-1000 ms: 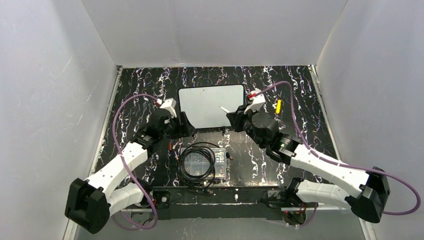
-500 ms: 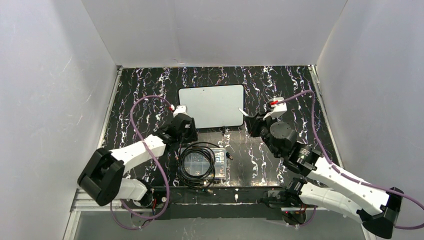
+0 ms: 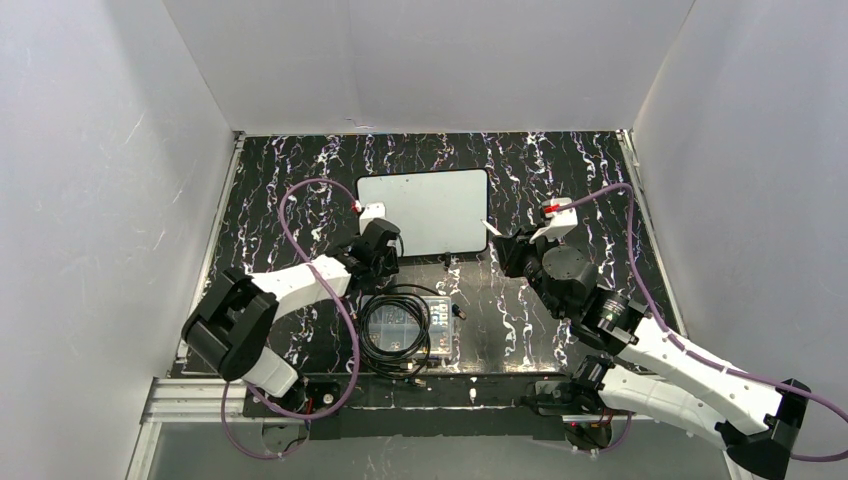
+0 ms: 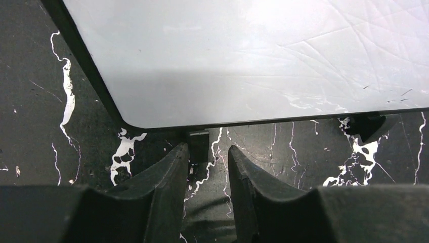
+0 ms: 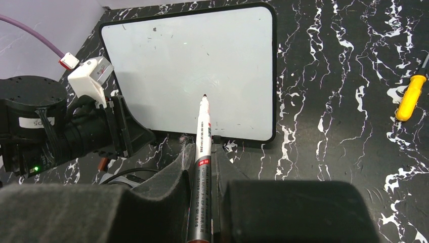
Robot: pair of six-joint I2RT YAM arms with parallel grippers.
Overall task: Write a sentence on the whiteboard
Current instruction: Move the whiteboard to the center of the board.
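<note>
This is a robotics lab test cell. Plain white panel walls (image 3: 100,200) box in the left, top and right of the overhead view, enclosing a black marble-patterned tabletop (image 3: 290,165). Two white-and-black robot arms (image 3: 300,282) trailing purple cables (image 3: 320,182) are mounted by an aluminium rail (image 3: 190,400) along the bottom edge, with the whiteboard (image 3: 425,210) laid at centre.

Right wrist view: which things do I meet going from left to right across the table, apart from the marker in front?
left claw → whiteboard → yellow-handled tool
</note>
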